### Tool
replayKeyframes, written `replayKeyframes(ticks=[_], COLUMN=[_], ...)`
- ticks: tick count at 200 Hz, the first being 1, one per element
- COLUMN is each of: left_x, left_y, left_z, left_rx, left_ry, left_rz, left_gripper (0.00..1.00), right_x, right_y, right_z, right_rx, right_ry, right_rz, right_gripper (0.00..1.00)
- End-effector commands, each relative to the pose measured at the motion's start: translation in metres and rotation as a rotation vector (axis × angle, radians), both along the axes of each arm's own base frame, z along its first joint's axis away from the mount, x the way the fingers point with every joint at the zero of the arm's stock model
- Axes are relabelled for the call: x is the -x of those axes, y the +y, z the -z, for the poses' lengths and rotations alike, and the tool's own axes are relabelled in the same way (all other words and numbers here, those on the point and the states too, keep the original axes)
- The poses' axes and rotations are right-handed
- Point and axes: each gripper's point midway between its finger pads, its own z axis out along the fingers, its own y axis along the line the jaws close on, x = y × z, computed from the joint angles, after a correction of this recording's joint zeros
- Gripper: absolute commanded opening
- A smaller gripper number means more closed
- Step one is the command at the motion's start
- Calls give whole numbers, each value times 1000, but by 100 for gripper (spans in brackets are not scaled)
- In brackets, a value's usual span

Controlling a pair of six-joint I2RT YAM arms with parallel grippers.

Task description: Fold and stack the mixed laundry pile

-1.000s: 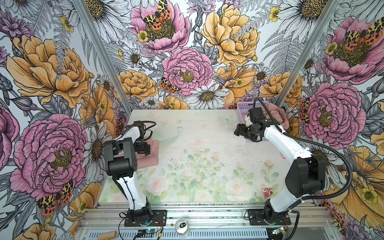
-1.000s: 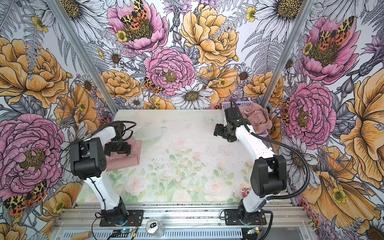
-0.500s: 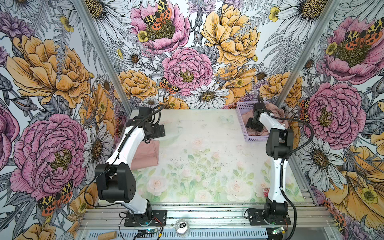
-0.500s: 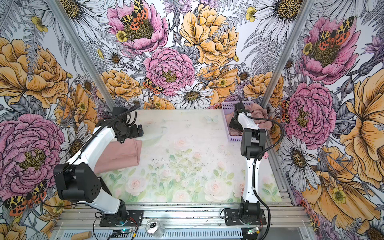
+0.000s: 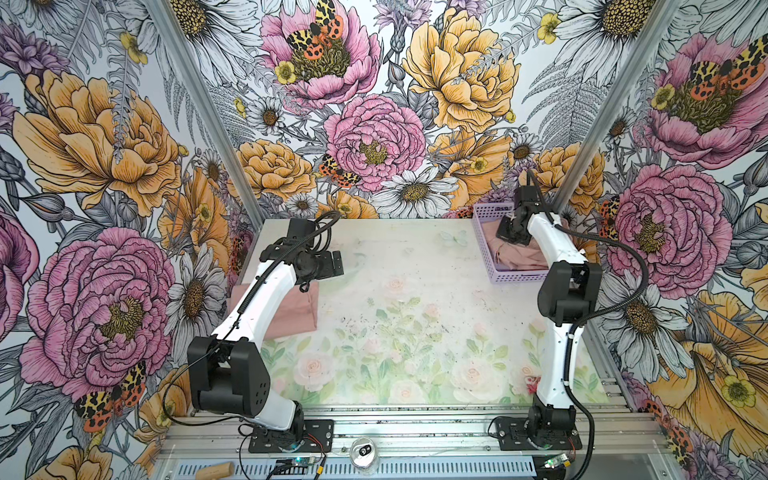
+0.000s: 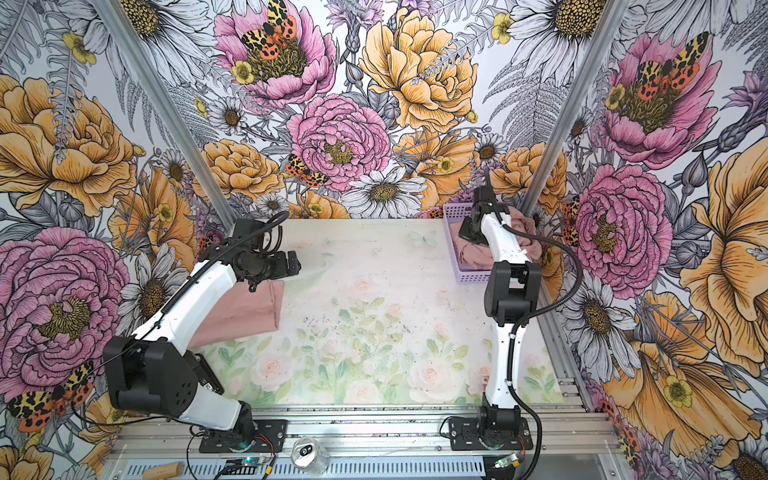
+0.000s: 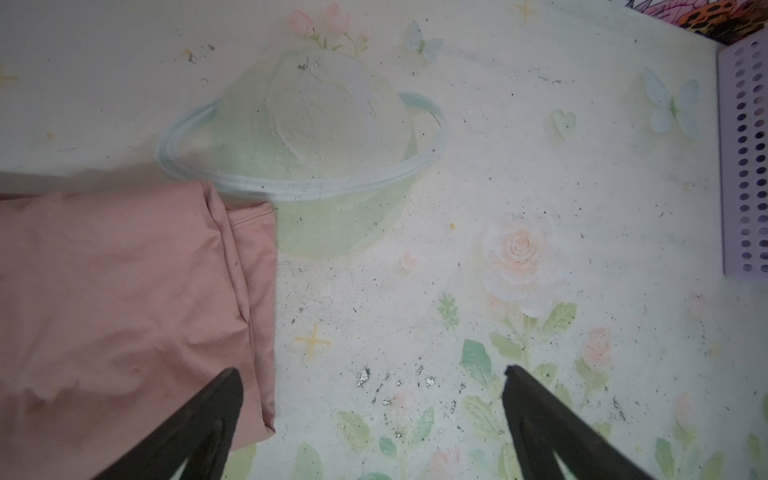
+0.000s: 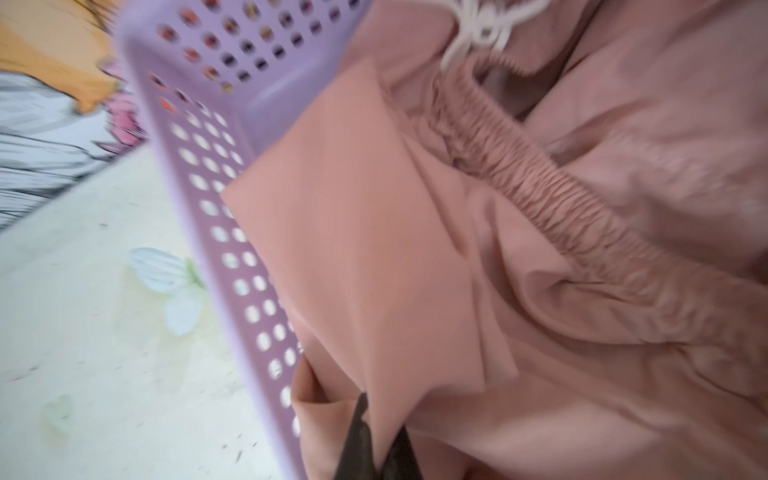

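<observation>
While our left gripper gapes over the table, our right gripper pinches pink cloth. That cloth lies in the basket.

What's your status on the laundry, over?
Left gripper open, by the folded pink garment. Right gripper shut on pink fabric in the lilac basket. Basket wall close beside the grip.

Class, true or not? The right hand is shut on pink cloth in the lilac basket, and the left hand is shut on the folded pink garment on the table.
Not quite. The left hand is open and holds nothing; the left wrist view shows it spread wide by the folded pink garment on the table. The right hand is shut on pink cloth in the lilac basket.
</observation>
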Motion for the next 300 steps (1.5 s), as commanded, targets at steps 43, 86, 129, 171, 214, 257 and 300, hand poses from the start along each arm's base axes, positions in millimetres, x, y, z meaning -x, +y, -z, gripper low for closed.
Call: replayKeyframes(ticks=[43,86,129,171,214,257,300], left_x=[11,22,27,26,29,42,52], left_y=[-18,-19,-15,-13,-2,27,40], left_z=[-5,-2,0,4,-6,-19,-19], left_rx=[82,97,96,103,98,86,90], left_ry=[-60,-67,-75,-72,-110,-167,-174], left_rz=[19,25,21,18,-20,-136,-195], left_gripper=[99,99,99,99,99,99,99], right_x=[48,97,156,222,270,230,153], right_y=[28,86,154,212,285,348,362], right_z=[-180,-278,-371,-457,-493,-428,-289], right_rx=[-10,-62,-169,-321,-685,-746,-590], right_ry=[-356,-565,-786,-1026,-1073,-859,-583], right_rz=[-90,-269,-490,-748,-1067,-1099,-954], right_gripper=[0,0,0,0,0,0,0])
